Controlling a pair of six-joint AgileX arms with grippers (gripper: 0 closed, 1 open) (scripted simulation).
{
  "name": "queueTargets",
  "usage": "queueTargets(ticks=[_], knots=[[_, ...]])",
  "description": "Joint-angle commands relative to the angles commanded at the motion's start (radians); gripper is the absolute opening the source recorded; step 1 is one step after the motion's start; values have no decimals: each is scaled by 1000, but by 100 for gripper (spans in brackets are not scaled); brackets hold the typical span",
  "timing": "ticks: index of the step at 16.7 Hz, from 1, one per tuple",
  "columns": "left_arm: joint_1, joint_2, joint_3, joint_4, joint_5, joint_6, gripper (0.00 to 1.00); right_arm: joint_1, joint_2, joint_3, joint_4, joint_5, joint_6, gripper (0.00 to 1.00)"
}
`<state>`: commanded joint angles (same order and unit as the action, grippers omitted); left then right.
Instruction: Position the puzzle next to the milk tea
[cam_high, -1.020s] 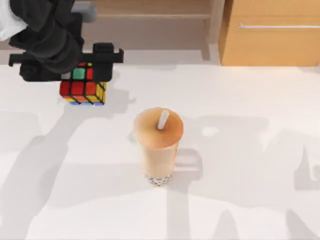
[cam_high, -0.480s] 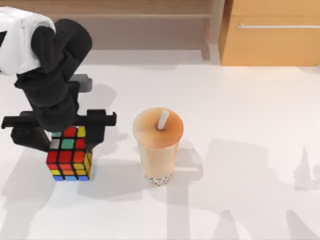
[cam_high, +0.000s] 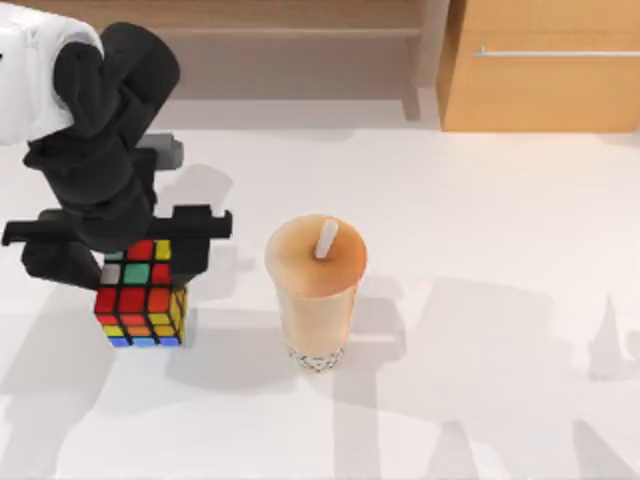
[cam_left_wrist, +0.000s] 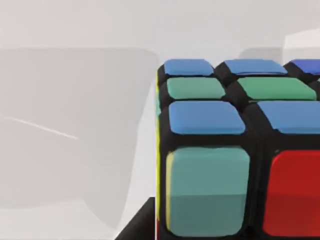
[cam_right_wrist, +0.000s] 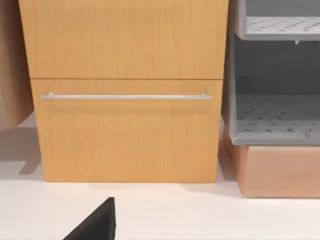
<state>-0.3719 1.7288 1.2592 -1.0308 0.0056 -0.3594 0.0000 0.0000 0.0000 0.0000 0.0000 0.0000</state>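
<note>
A white table (cam_high: 480, 260) fills most of the top view, crossed by soft grey shadows. Along the upper edge stands a wooden cabinet (cam_high: 545, 90) with a slim metal handle (cam_high: 555, 52) at upper right; a grey perforated shelf (cam_right_wrist: 275, 117) sits beside it.

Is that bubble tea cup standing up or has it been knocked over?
Upright. From above, the cup shows its flat lid facing up with the straw poking out, pearls at the bottom.
</note>
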Motion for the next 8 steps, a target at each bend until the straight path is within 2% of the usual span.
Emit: queueTargets(ticks=[8], knots=[[7,-6,-8,26,3,-6,0,0,0,0,0,0,0,100]])
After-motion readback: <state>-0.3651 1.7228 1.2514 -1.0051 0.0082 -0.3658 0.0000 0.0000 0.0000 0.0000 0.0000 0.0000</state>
